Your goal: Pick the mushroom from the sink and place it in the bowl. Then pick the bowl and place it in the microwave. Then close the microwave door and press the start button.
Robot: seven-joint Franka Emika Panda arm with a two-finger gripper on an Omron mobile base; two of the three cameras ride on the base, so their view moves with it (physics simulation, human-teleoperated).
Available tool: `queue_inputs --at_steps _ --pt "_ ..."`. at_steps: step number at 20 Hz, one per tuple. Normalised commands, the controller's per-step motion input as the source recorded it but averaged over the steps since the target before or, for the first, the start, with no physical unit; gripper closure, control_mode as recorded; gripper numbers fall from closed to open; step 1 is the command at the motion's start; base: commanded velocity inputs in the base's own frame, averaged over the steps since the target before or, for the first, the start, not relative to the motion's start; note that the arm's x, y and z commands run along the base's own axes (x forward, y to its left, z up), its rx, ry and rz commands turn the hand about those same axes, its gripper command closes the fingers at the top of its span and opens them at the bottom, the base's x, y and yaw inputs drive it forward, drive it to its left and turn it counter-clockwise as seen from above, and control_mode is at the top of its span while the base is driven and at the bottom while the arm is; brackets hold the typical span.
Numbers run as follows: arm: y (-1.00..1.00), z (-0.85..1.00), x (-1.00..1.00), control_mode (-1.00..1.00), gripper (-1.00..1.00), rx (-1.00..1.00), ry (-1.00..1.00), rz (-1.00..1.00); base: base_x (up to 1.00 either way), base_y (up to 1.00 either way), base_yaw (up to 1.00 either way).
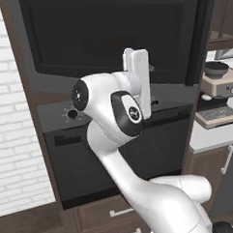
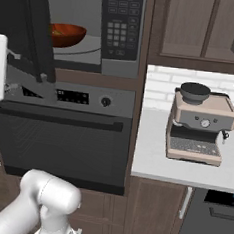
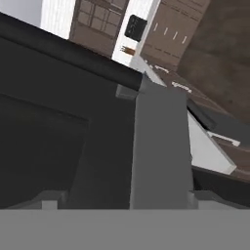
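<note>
The microwave [image 2: 118,64] stands open, its keypad panel [image 2: 120,31] on the right. Inside it rests the reddish-brown bowl [image 2: 66,34]; a small pale speck in the bowl may be the mushroom, too small to be sure. The microwave door [image 2: 33,36] is swung out to the left, and its dark window [image 1: 109,31] faces the left base camera. My white hand [image 1: 137,71] is pressed close to the door's outer face. My gripper [image 3: 127,200] is open, fingertips [image 3: 49,201] wide apart, with the door's grey edge [image 3: 158,146] right in front. The sink is out of view.
Below the microwave is an oven [image 2: 62,134] with knobs and a bar handle. A beige coffee machine [image 2: 201,129] sits on the white counter [image 2: 150,157] to the right. Drawers [image 1: 118,212] lie under the oven, and a white brick wall [image 1: 13,143] is on the left.
</note>
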Motion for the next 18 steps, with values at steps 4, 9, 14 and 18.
queue_inputs --at_steps 4,9,14,18 --pt "-0.44 -0.01 0.50 -1.00 -1.00 0.06 -0.05 0.20 0.00 0.00 0.00" --pt "-0.44 -0.03 0.55 -1.00 -1.00 0.03 -0.11 0.36 0.00 0.00 0.00" --pt "-0.33 0.00 0.83 -1.00 -1.00 0.11 0.03 0.37 0.00 0.00 0.00" --pt "-0.21 0.00 0.84 -1.00 -1.00 0.11 0.06 0.34 0.00 0.00 0.00"
